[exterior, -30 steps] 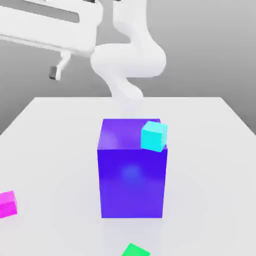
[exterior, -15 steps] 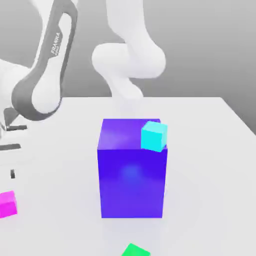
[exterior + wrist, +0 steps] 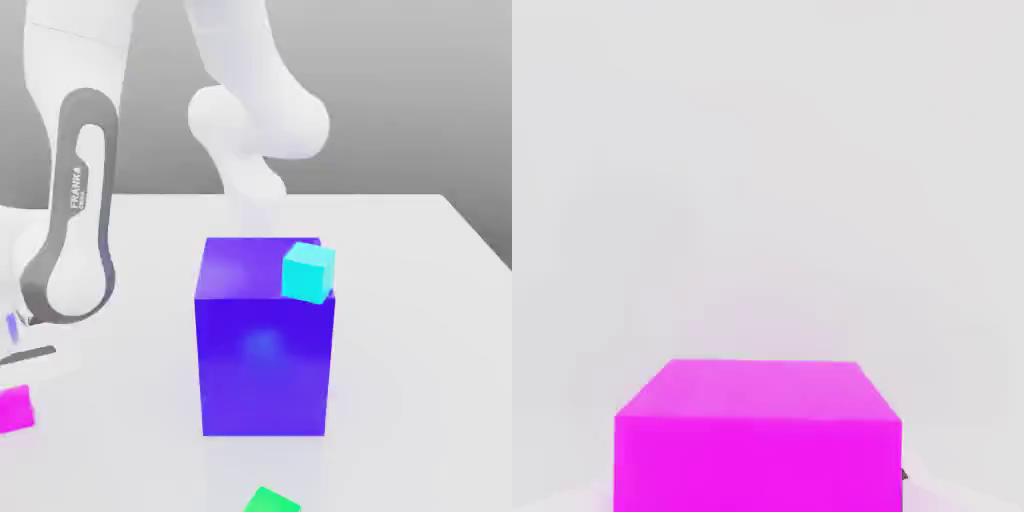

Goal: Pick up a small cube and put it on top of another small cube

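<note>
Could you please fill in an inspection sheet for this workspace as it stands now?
Surface: white table, flat.
Job's things: magenta cube on the table at the exterior view's left edge, close under the hand camera; cyan cube at the large blue block's top edge; green cube on the table in front of the block.
Clutter: nothing seen.
Hand: arm lowered over the magenta cube; grip cannot be told.
Cables: nothing seen.
Surroundings: plain grey backdrop.
</note>
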`<action>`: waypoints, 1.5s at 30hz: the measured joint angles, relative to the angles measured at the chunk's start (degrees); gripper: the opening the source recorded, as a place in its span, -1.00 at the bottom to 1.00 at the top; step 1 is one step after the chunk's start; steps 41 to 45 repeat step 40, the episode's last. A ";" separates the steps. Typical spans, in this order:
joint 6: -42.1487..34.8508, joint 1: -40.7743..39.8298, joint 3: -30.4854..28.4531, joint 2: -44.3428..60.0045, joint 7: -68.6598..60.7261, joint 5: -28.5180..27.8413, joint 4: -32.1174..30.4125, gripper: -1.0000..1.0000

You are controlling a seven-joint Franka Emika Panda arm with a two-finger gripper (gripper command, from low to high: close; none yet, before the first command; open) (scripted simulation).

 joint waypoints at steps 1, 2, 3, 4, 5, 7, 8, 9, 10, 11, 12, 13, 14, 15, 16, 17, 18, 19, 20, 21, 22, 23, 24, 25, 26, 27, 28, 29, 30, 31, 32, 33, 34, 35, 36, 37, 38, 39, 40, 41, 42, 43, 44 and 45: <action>-1.48 0.67 -0.93 -2.00 1.00 -1.35 -0.47 -1.00; -2.79 1.40 -1.65 -3.71 2.17 -2.59 -0.82 -1.00; -3.44 2.34 -1.70 -4.38 3.82 -3.35 -0.78 -1.00; -3.93 3.50 -1.67 -4.71 5.56 -3.89 -0.60 -1.00; -4.35 4.66 -1.54 -4.92 7.36 -4.37 -0.38 -1.00; -5.07 7.07 -1.19 -5.16 10.98 -5.17 0.14 -1.00; -5.40 8.27 -0.98 -5.25 12.80 -5.55 0.41 -1.00; -5.73 9.39 -0.68 -5.34 14.64 -5.94 0.68 -1.00; -6.06 10.58 -0.43 -5.41 16.45 -6.29 0.96 -1.00; -6.36 11.83 -0.23 -5.49 18.23 -6.56 1.23 -1.00; -6.71 13.00 0.05 -5.57 20.02 -6.90 1.51 -1.00; -7.05 14.16 0.33 -5.65 21.81 -7.22 1.79 -1.00; -7.38 15.31 0.64 -5.73 23.60 -7.53 2.08 -1.00; -7.71 16.49 0.92 -5.81 25.36 -7.80 2.36 -1.00; -8.05 17.62 1.24 -5.89 27.13 -8.09 2.64 -1.00; -8.38 18.74 1.59 -5.97 28.89 -8.38 2.92 -1.00; -8.71 19.87 1.93 -6.06 30.64 -8.64 3.20 -1.00; -9.04 20.99 2.29 -6.14 32.39 -8.90 3.48 -1.00; -9.38 22.08 2.67 -6.23 34.12 -9.11 3.76 -1.00; -9.71 23.20 3.04 -6.32 35.86 -9.37 4.04 -1.00; -10.04 24.30 3.42 -6.41 37.58 -9.61 4.32 -1.00; -10.36 25.39 3.82 -6.50 39.30 -9.84 4.60 -1.00; -10.70 26.48 4.22 -6.59 41.02 -10.05 4.89 -1.00; -11.03 27.56 4.64 -6.68 42.72 -10.26 5.17 -1.00; -11.36 28.64 5.06 -6.77 44.42 -10.45 5.45 -1.00; -11.69 29.71 5.49 -6.86 46.11 -10.63 5.73 -1.00; -12.02 30.78 5.93 -6.95 47.79 -10.81 6.01 -1.00; -12.34 31.84 6.38 -7.04 49.47 -10.98 6.29 -1.00; -12.68 32.89 6.85 -7.14 51.15 -11.14 6.57 -1.00; -12.98 33.89 7.35 -7.21 52.80 -11.30 6.85 -1.00; -12.60 34.57 7.72 -6.60 53.80 -11.23 7.09 -1.00; -11.42 34.86 8.00 -5.26 54.16 -11.00 7.27 -1.00; -9.86 34.93 8.27 -3.55 54.20 -10.67 7.42 -1.00; -8.11 34.84 8.55 -1.66 54.07 -10.31 7.55 -1.00; -6.40 34.71 8.81 0.19 53.94 -9.98 7.68 1.00; -6.40 34.71 8.81 0.19 53.94 -9.98 7.68 1.00; -6.40 34.71 8.81 0.19 53.94 -9.98 7.68 1.00; -6.40 34.71 8.81 0.19 53.94 -9.98 7.68 1.00; -6.40 34.71 8.81 0.19 53.94 -9.98 7.68 1.00; -6.40 34.71 8.81 0.19 53.94 -9.98 7.68 1.00; -6.40 34.71 8.81 0.19 53.94 -9.98 7.68 1.00; -6.40 34.71 8.81 0.19 53.94 -9.98 7.68 1.00; -6.40 34.71 8.81 0.19 53.94 -9.98 7.68 1.00; -6.40 34.71 8.81 0.19 53.94 -9.98 7.68 1.00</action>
